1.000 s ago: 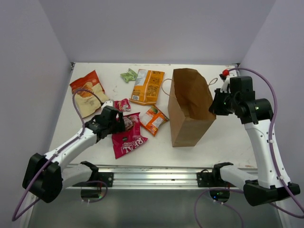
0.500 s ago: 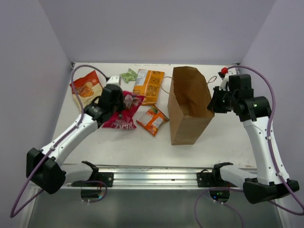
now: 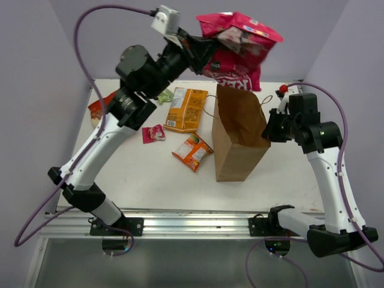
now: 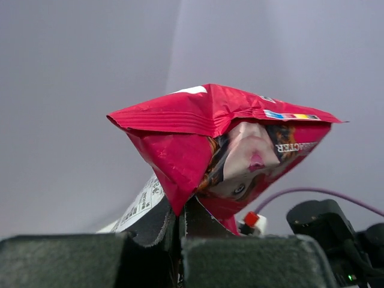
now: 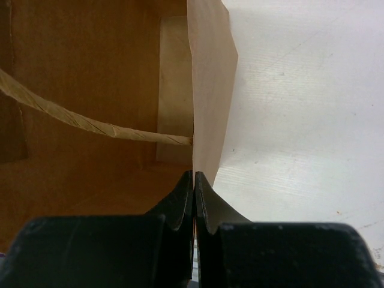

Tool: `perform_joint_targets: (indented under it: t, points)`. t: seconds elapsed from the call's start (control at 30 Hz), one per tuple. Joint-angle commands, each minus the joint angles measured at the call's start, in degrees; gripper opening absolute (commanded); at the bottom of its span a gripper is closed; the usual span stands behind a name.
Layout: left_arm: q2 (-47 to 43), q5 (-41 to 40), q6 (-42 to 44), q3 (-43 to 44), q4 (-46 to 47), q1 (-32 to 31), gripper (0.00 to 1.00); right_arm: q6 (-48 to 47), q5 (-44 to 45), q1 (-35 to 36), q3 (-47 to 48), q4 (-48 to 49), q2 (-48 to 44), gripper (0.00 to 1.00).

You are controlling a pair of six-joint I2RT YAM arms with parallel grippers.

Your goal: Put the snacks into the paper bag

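Observation:
My left gripper (image 3: 201,53) is shut on a corner of the large magenta-red snack bag (image 3: 240,42), held high above the open top of the brown paper bag (image 3: 237,144). The left wrist view shows that red bag (image 4: 228,138) pinched at my left gripper (image 4: 180,210). My right gripper (image 3: 268,131) is shut on the paper bag's right wall; the right wrist view shows the wall edge (image 5: 210,90) clamped at my right gripper (image 5: 194,180). On the table lie a large orange bag (image 3: 186,108), a small orange packet (image 3: 192,151), a small pink packet (image 3: 153,133) and a green packet (image 3: 162,95).
Another orange packet (image 3: 97,108) peeks out behind the left arm at the table's left edge. The paper bag's twisted handle (image 5: 90,123) crosses its inside. Purple walls close in the table on three sides.
The left gripper shut on the red bag on the table, then swung up and right, carrying it above the paper bag. The right arm stayed put on the bag wall.

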Motion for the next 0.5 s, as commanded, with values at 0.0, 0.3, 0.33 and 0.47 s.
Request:
perform_joint_targets:
  t: [0.0, 0.3, 0.33, 0.47]
  points:
    - [5.31, 9.4, -1.26, -0.38, 4.35, -3.41, 0.0, 0.17, -1.65, 0.13, -0.16, 1.98, -0.33, 0.0]
    - [3.56, 13.81, -1.63, -21.39, 11.38, -6.59, 0.0, -0.36, -1.73, 0.13, -1.39, 2.16, -0.59, 0.0]
    - [2.95, 13.37, -1.28, -22.19, 10.77, -6.85, 0.0, -0.36, -1.74, 0.13, -1.48, 2.33, -0.68, 0.0]
    - [2.33, 11.7, 1.18, -20.63, 9.89, -7.38, 0.36, -0.1, -2.52, 0.04, -2.45, 3.03, -0.42, 0.0]
